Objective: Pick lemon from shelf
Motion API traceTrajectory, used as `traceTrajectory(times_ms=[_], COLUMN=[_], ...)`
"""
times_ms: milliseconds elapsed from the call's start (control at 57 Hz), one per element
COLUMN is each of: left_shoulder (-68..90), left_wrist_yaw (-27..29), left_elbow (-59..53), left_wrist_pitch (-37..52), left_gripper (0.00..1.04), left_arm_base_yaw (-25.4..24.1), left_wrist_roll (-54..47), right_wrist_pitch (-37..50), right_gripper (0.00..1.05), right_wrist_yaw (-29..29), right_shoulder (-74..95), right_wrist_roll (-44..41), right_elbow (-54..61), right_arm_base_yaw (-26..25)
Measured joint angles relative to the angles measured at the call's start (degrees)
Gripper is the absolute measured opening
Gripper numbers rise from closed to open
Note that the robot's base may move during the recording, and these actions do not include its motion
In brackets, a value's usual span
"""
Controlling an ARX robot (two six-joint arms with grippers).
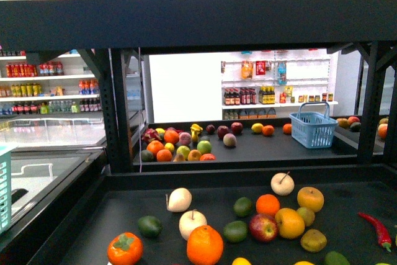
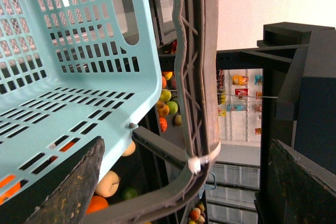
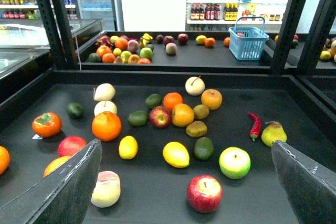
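Right wrist view first, says Tom. Where is the lemon (image 3: 176, 154)?
Ann: It lies on the flat black deck of the shelf (image 3: 294, 114), with lots of other fruit around it. A dark green fruit (image 3: 203, 148) sits just beside it. A smaller yellow fruit (image 3: 128, 147) lies on its other side, a bit apart.
Tom: Is the right gripper (image 3: 186, 144) holding it?
Ann: No. Its two fingers are spread wide and hold nothing. They are apart from the lemon.
Tom: And the left gripper (image 2: 186, 141)?
Ann: Its fingers are spread wide too, with nothing in them. A light blue basket (image 2: 79, 77) is close in front of it.
Tom: What is in the front view?
Ann: A big orange (image 1: 205, 244) sits near the front of the deck.
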State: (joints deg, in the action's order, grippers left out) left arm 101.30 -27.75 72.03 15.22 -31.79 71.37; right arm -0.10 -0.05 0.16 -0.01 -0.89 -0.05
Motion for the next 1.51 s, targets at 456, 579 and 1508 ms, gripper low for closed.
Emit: traceTrajectory(times_ms=[456,579,1508], left_shoulder=[10.75,11.54,-5.49], left_wrist_yaw=[1.25,1.79,-3.87], left_elbow=[10.97,11.82,1.07], left_wrist_pitch=[5.81,5.57,-3.98], left_gripper=[0.97,0.97,0.11], left_arm_base_yaw=[3.74,3.78,12.7], left_wrist_roll=[1.38,1.22,-14.14], right_wrist_pitch=[0.0,0.0,0.0], right_gripper=[0.97,0.97,0.97], right_wrist_yaw=[0.0,0.0,0.0], right_shoulder=[0.0,0.0,0.0], right_wrist_roll=[0.0,0.0,0.0], right_elbow=[0.0,0.0,0.0], right_arm_base_yaw=[0.0,0.0,0.0])
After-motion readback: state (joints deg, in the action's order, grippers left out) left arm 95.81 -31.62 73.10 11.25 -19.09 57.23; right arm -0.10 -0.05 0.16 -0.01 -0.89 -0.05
